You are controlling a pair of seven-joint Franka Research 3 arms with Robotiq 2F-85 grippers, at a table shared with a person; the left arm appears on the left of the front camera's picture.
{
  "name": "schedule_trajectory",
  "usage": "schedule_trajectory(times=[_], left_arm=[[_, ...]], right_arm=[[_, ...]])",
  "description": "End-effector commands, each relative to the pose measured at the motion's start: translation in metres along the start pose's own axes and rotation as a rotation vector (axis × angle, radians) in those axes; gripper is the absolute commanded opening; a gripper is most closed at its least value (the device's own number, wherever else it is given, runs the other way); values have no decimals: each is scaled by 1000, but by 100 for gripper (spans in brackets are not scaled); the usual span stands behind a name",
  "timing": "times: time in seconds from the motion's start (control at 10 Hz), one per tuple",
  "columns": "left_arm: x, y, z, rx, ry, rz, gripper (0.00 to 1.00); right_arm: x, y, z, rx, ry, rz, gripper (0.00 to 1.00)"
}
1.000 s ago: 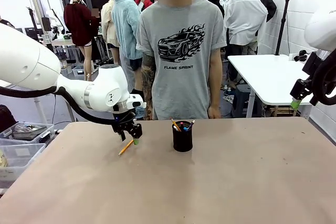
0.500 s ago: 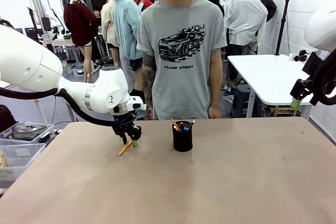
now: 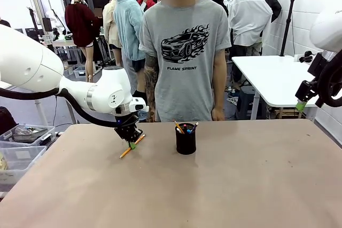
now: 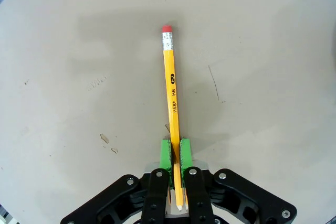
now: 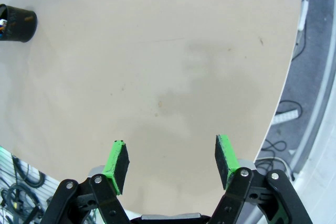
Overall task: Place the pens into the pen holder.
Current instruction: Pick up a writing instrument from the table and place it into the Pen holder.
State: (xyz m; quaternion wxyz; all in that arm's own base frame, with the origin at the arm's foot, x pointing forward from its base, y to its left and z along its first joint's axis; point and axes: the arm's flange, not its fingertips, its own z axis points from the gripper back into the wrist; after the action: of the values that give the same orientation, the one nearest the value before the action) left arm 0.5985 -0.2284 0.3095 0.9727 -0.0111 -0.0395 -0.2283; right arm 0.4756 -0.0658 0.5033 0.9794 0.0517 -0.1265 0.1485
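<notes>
Left gripper (image 4: 175, 153) jaws now clamped on pencil (image 4: 171, 103); wrist view shows "HB".

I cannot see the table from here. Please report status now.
Left gripper shut on pencil, low over table. Right gripper open, holding nothing. Pen holder upright, pens inside. Path looks free.

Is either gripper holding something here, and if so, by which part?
The left gripper is shut on the yellow pencil, pinching it near the middle, the eraser end sticking out over the table. The right gripper is open and holds nothing.
</notes>
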Motion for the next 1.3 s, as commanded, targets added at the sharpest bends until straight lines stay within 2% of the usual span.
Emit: schedule_trajectory(times=[0.0, 0.1, 0.3, 0.5, 0.7, 1.0, 1.2], left_arm=[[2, -3, -7, 0, 31, -12, 0], [1, -3, -5, -20, 16, -40, 0], [-1, -3, 22, -136, -74, -123, 0], [-1, 0, 54, -299, -250, -230, 0], [9, 4, 71, -468, -435, -278, 0], [32, -5, 88, -638, -702, -375, 0], [45, -16, 92, -725, -831, -418, 0]], right_arm=[[0, -2, -1, 2, -13, 13, 83], [0, -2, -1, 2, -13, 13, 83], [0, -2, -1, 2, -13, 13, 83], [0, -2, -1, 2, -13, 13, 83], [0, -2, -1, 2, -13, 13, 83], [0, -2, -1, 2, -13, 13, 83], [0, -2, -1, 2, -13, 13, 83]])
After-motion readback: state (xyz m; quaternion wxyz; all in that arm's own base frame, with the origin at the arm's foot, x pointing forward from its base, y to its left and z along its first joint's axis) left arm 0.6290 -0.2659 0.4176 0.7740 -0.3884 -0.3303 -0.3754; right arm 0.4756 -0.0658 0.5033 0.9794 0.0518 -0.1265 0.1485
